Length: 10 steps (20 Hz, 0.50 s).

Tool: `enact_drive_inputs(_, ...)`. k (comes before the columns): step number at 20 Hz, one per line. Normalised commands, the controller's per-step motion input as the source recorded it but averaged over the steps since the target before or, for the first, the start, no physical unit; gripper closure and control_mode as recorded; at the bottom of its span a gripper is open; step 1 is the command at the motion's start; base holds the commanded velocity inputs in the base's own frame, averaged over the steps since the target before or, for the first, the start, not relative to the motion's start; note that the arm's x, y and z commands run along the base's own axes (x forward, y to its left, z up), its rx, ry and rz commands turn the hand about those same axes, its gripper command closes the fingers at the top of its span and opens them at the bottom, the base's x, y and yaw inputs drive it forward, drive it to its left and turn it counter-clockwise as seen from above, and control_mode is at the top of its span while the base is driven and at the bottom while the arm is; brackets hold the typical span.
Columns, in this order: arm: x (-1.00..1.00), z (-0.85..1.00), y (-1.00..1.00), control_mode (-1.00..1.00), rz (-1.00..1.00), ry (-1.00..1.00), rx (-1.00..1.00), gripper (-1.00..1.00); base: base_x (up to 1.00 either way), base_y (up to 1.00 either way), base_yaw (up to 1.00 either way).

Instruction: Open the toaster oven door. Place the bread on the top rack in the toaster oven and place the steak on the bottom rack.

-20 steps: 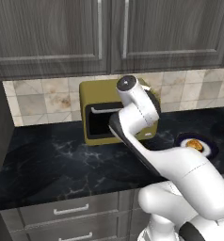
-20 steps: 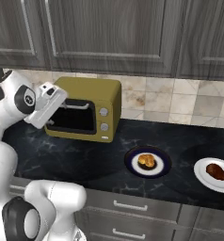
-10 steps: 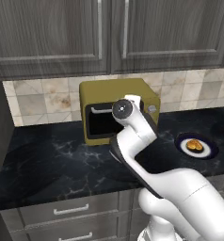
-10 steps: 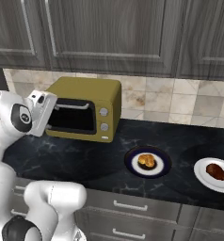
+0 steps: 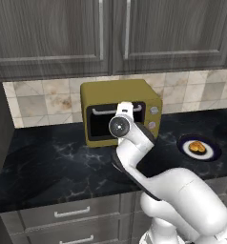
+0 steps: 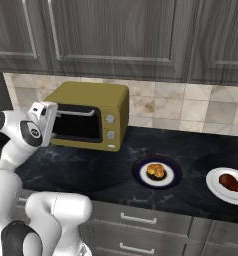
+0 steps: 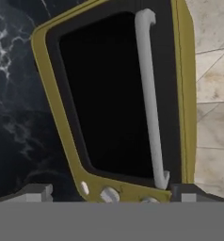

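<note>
The mustard-yellow toaster oven [image 5: 134, 93] [image 6: 93, 97] stands against the tiled wall. The toaster oven door [image 7: 102, 94] [image 6: 76, 127] is shut, with its pale bar handle [image 7: 149, 94] across the top. My gripper [image 7: 109, 193] [image 5: 125, 107] [image 6: 49, 116] hovers open just in front of the door, touching nothing. The hand view is rolled, so the handle runs upright there. The bread [image 6: 155, 171] [image 5: 197, 146] lies on a dark plate. On a white plate lies the steak [image 6: 230, 182]. The top rack and bottom rack are hidden behind the dark glass.
The dark plate [image 6: 141, 167] and white plate [image 6: 216, 187] sit on the black marble counter [image 6: 191, 150] right of the oven. Two white knobs [image 6: 110, 127] are on the oven's right front. Grey wall cabinets [image 5: 110, 33] hang above, drawers below.
The hand has swung left and down from the oven's upper right to face the middle of the door. The gripper stays open; door, bread and steak have not moved.
</note>
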Motion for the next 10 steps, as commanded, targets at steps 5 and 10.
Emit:
enact_drive_inputs(5,0.44,0.01,0.48,-1.00,0.00,0.00,-0.01,-1.00,0.00,0.00,0.00)
enact_drive_inputs(10,0.33,0.10,0.31,-1.00,0.00,0.00,0.00,-1.00,0.00,0.00,0.00)
